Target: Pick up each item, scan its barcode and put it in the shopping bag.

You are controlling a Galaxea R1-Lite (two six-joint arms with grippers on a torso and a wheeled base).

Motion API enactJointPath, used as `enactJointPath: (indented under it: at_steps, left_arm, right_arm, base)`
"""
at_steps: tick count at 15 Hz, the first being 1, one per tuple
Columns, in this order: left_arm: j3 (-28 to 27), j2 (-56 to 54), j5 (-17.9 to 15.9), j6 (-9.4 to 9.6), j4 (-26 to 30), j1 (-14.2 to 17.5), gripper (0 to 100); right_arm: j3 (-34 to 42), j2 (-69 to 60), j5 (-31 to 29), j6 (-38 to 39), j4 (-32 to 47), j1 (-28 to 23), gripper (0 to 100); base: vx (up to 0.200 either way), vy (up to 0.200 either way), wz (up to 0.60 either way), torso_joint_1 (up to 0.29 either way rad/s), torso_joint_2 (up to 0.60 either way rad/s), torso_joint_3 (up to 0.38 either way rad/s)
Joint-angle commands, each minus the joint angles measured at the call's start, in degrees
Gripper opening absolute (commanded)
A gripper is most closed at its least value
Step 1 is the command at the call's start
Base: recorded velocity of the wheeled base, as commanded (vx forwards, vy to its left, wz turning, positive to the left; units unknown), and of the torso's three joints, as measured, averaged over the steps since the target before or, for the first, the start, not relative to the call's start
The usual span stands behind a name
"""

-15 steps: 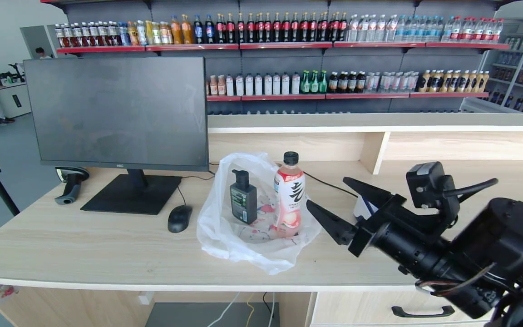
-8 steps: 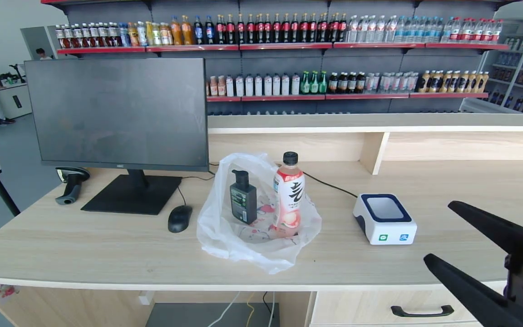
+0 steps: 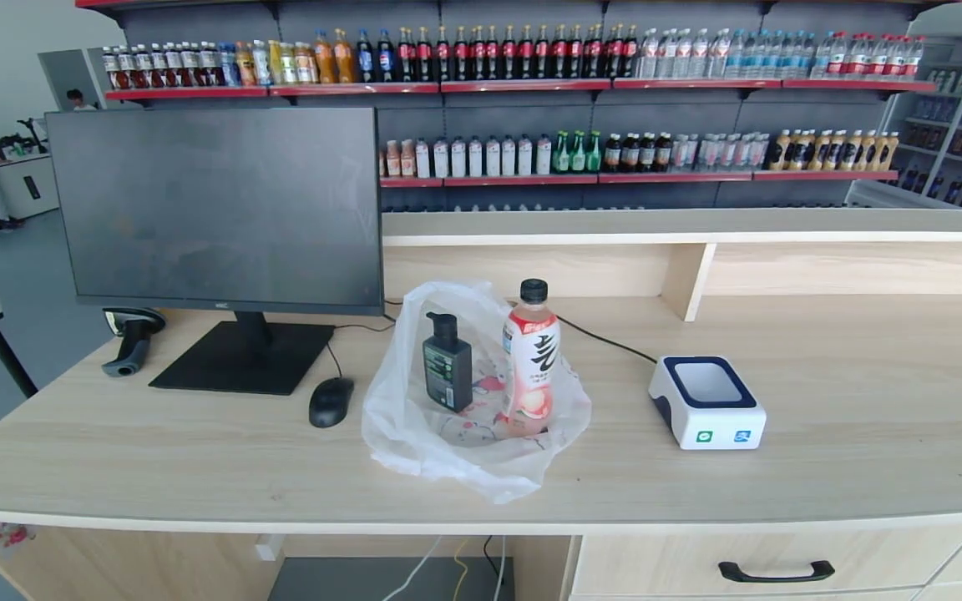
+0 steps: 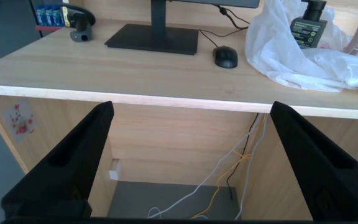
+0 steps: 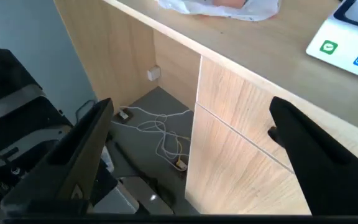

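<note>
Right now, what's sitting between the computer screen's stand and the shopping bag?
A black mouse lies on the counter between the monitor stand and the shopping bag, apart from both. The head view shows it plainly.

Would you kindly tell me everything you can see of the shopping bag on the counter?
The shopping bag is thin, translucent white plastic, crumpled, with a reddish print on it. It slumps on the wooden counter with its mouth gaping, between the mouse and the scanner, touching neither. A dark pump bottle and a pink-labelled drink bottle stand upright inside it.
</note>
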Motion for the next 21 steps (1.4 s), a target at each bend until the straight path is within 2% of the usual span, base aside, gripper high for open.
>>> enactJointPath:
  at_steps: [1,2,5,6,12,14,15,21]
  left_arm:
    - [0.0,0.0,0.0,0.02,0.0,0.0,100]
    - [0.0,0.0,0.0,-0.07,0.0,0.0,100]
    - [0.0,0.0,0.0,-0.33,0.0,0.0,100]
    - [0.0,0.0,0.0,-0.33,0.0,0.0,100]
    - [0.0,0.1,0.0,-0.33,0.0,0.0,100]
    - [0.0,0.0,0.0,-0.33,0.0,0.0,100]
    - [0.0,0.1,0.0,-0.33,0.0,0.0,100]
    - [0.0,0.1,0.0,-0.42,0.0,0.0,100]
  right_arm:
    - [0.5,-12.0,-0.7,-1.4,5.3,0.0,100]
    - [0.5,-11.3,-2.2,-1.6,5.3,-3.8,100]
    - [0.5,-4.3,-3.0,1.7,5.3,-23.3,100]
    - [0.5,-4.2,-2.9,1.4,5.3,-25.9,100]
    - [0.5,-14.2,-3.0,-0.9,5.4,-36.6,100]
    - [0.5,-16.3,-3.3,-1.1,5.4,-36.8,100]
    - [0.5,-20.4,-3.3,-0.5,5.5,-39.2,100]
    - [0.5,-20.4,-3.3,-0.5,5.5,-39.3,100]
  base:
    - [0.0,0.0,0.0,0.0,0.0,0.0]
    - [0.0,0.0,0.0,0.0,0.0,0.0]
    - [0.0,0.0,0.0,0.0,0.0,0.0]
    - [0.0,0.0,0.0,0.0,0.0,0.0]
    - [0.0,0.0,0.0,0.0,0.0,0.0]
    - [0.0,0.0,0.0,0.0,0.0,0.0]
    - [0.0,0.0,0.0,0.0,0.0,0.0]
    - [-0.033,0.0,0.0,0.001,0.0,0.001]
